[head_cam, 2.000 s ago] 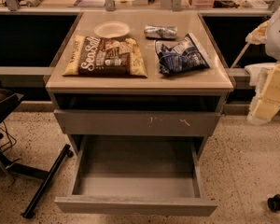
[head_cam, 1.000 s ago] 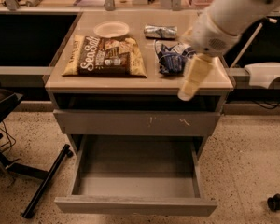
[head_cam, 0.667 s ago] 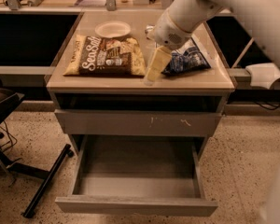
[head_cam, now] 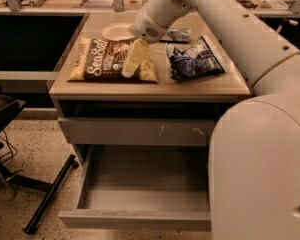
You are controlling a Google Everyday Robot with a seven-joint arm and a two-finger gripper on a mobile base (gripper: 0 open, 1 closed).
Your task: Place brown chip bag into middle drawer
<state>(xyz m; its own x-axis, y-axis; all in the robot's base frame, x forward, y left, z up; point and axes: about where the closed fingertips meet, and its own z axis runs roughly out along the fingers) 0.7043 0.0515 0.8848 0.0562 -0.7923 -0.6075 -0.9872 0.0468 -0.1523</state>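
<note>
The brown chip bag [head_cam: 102, 60] lies flat on the left half of the wooden cabinet top [head_cam: 205, 88], with its "Sea Salt" lettering facing up. My gripper [head_cam: 131, 60] points down over the right part of the bag, at or just above its surface, and hides that part. The middle drawer [head_cam: 135, 219] is pulled out below, low at the front. Its long gray tray [head_cam: 145, 181] holds nothing. Above it, the drawer front with pale scratch marks [head_cam: 140, 131] is closed.
A blue-and-white bag [head_cam: 195, 59] lies right of the brown bag. A small silvery packet [head_cam: 180, 34] and a white plate [head_cam: 116, 31] sit behind. My arm and body [head_cam: 260, 169] fill the right side. A black chair base [head_cam: 45, 199] stands on the floor at left.
My arm has swung in from the right, across the blue-and-white bag, and the gripper now hangs over the brown chip bag. The bags and drawers have not moved.
</note>
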